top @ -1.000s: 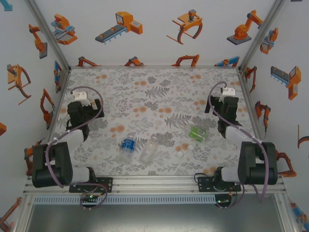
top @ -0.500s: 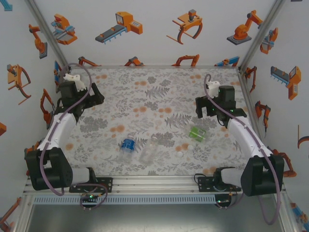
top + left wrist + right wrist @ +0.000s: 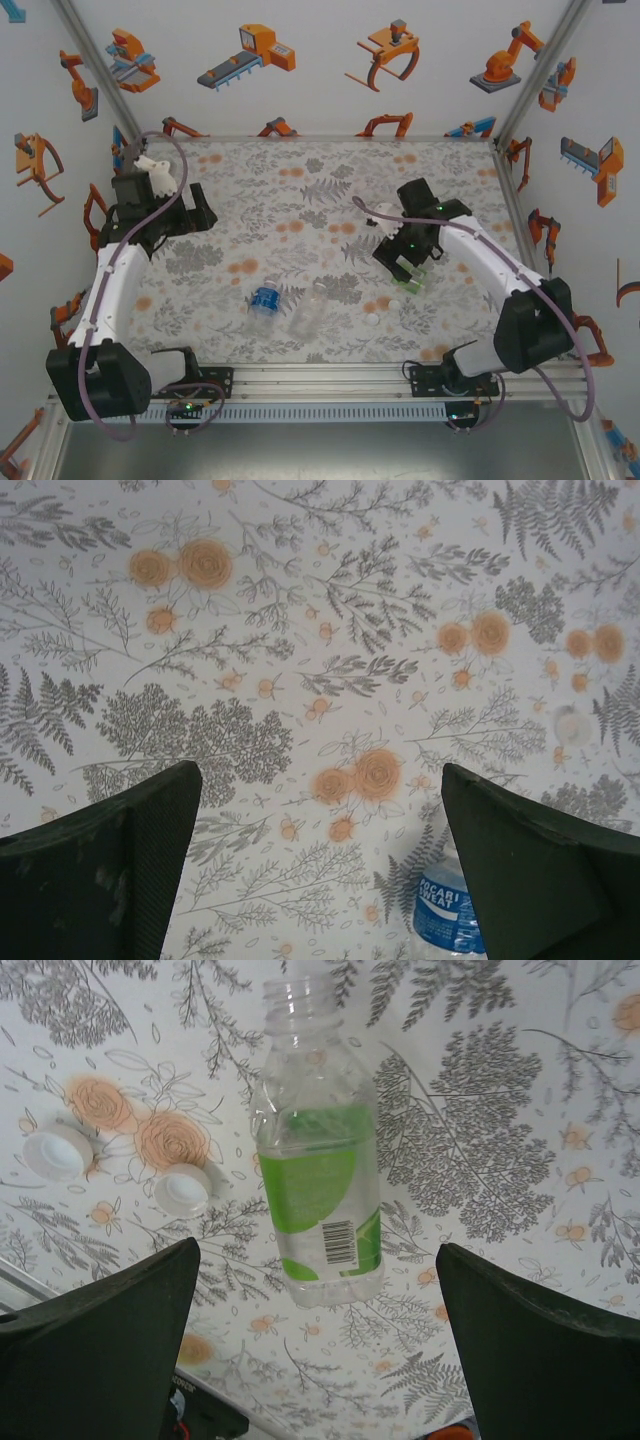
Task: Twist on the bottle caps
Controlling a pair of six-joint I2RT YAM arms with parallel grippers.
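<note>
- Right arm (image 3: 480, 255) is the nearer one. Its jaws stand wide apart over the green-label bottle (image 3: 318, 1190), one finger on each side, touching neither flank.
- The bottle lies on its side on the bench (image 3: 300, 190), uncapped. Its long axis runs crosswise to the jaws' closing line, neck pointing away from the wrist.
- One white cap (image 3: 184, 1190) sits just beside the bottle's body, a second cap (image 3: 57, 1152) farther out. Both are loose.
- Left arm (image 3: 105, 280): jaws wide apart and empty, well apart from the Pocari Sweat bottle (image 3: 447, 910).
- Judgement: a straight drop and close should catch the body squarely.
</note>
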